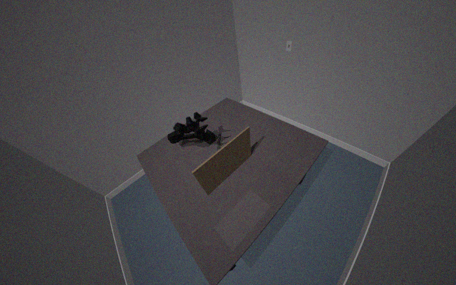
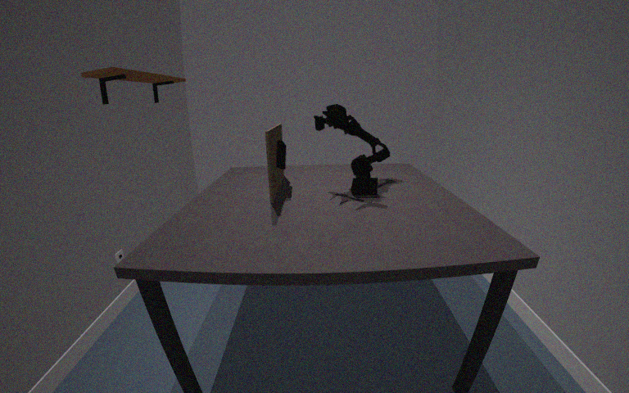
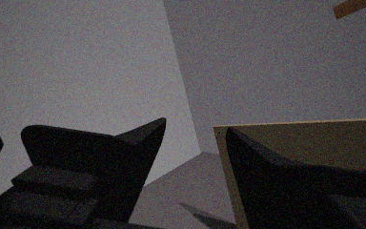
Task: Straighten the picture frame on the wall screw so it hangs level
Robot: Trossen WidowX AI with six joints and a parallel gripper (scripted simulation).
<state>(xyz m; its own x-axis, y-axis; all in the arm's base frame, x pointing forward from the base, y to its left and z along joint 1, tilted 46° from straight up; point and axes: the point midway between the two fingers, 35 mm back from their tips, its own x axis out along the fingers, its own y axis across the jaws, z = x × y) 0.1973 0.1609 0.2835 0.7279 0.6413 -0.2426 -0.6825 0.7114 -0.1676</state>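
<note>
The picture frame (image 2: 281, 155) shows only as a dark block, nearly edge-on, on the arm's side of the upright wooden panel (image 1: 225, 162) (image 2: 273, 165) (image 3: 342, 143). Its tilt cannot be told from here. The panel hides it in the top view, and it does not show in the wrist view. The screw and the notched strip are not visible. My gripper (image 1: 206, 122) (image 2: 318, 124) (image 3: 195, 127) is open with nothing between its fingers. It is raised above the frame's height and stands apart from the panel. In the wrist view the right finger overlaps the panel's near edge.
The panel stands on the table (image 1: 174, 183) (image 2: 332, 233), in front of the arm's base (image 2: 364, 186). A wooden shelf (image 2: 135, 75) (image 3: 354, 8) on black brackets is on the room wall beyond the panel. A wall outlet (image 1: 288, 46) (image 2: 119, 255) is far from the arm.
</note>
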